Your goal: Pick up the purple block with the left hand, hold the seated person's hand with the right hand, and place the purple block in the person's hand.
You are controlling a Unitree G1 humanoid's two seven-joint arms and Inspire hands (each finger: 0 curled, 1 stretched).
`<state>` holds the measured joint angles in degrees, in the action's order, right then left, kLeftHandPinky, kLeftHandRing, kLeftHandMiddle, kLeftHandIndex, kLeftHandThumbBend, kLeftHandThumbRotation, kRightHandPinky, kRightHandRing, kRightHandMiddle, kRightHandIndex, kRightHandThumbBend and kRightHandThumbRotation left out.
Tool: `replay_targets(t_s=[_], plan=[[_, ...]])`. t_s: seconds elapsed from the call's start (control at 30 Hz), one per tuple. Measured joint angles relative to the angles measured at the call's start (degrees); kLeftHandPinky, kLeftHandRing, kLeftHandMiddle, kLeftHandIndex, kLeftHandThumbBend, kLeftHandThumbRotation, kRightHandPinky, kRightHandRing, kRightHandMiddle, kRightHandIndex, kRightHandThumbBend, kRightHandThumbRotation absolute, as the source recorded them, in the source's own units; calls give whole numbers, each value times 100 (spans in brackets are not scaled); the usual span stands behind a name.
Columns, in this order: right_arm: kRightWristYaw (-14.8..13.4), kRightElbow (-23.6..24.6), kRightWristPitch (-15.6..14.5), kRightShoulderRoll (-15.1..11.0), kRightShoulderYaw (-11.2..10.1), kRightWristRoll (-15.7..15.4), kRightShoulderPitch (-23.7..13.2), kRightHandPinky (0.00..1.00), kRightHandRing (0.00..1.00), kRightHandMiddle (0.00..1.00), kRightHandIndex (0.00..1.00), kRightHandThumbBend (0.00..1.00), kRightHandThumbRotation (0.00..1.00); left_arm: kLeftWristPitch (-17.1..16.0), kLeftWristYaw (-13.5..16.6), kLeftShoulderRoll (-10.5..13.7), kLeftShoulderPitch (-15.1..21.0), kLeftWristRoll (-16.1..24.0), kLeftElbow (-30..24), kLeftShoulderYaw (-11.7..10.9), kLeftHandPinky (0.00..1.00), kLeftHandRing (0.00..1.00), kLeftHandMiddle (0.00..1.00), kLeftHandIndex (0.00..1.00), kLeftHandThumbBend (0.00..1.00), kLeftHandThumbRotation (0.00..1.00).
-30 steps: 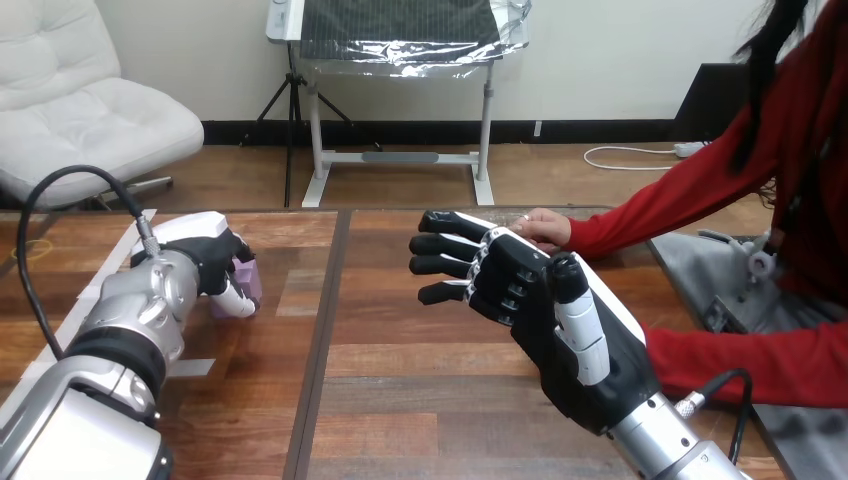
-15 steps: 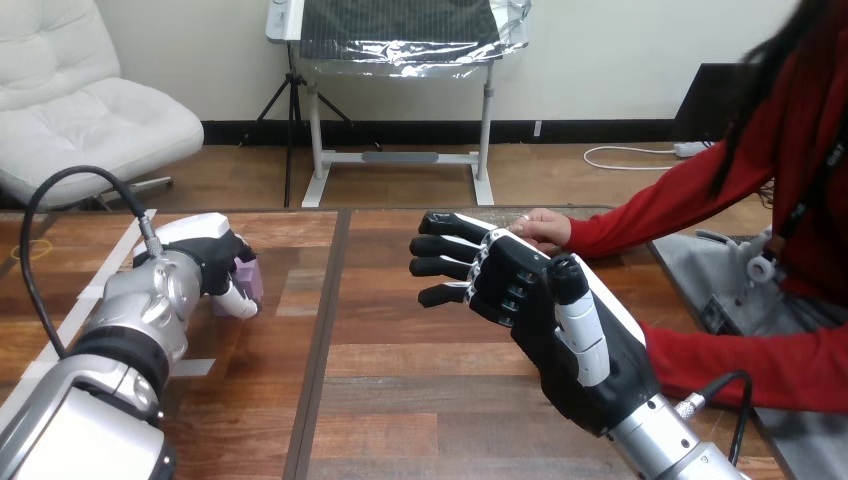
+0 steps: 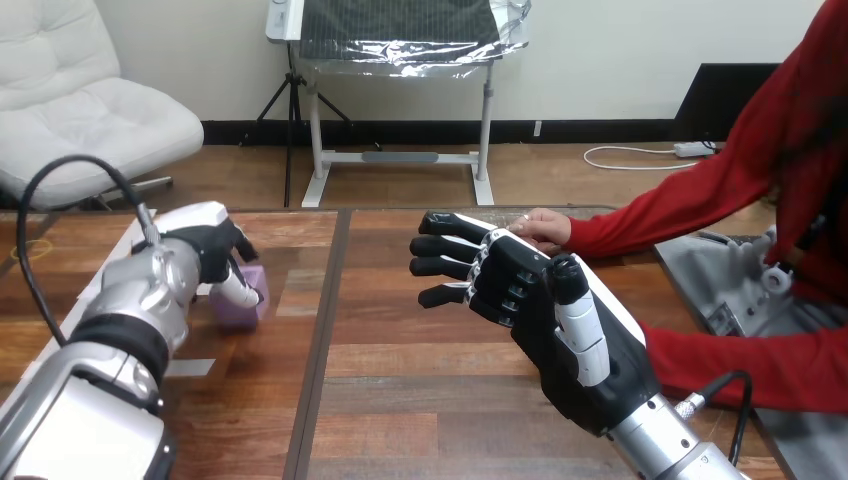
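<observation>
Left hand (image 3: 205, 250), 9 o'clock, has shifted; curled fingers pinch purple block (image 3: 238, 308), now exposed: no lift yet. Right hand (image 3: 520, 285) splayed, empty.

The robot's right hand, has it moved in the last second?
No. The right hand stays in the same spot, just as far right of the table's dark seam as before.

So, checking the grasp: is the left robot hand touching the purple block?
Touching. In the head view the left robot hand curls its fingers over the purple block, one lying across its top.
</observation>
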<state>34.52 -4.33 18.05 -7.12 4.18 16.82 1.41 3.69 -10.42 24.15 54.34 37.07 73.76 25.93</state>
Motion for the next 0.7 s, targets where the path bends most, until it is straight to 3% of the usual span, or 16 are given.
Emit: replay_targets(t_s=[0.2, 0.43, 0.7], plan=[[-9, 0, 0, 0, 0, 1, 0, 71, 80, 81, 82, 84, 100, 75, -18, -4, 28, 46, 0, 37, 22, 33, 43, 48, 57, 4], [-47, 0, 0, 2, -5, 3, 0, 71, 80, 80, 82, 84, 100, 166, -59, -15, 27, 132, 0, 104, 14, 23, 32, 37, 53, 6], [-99, 0, 0, 7, -5, 2, 0, 70, 79, 80, 81, 84, 100, 210, -273, -8, 30, 104, -1, 86, 20, 30, 37, 39, 47, 10]])
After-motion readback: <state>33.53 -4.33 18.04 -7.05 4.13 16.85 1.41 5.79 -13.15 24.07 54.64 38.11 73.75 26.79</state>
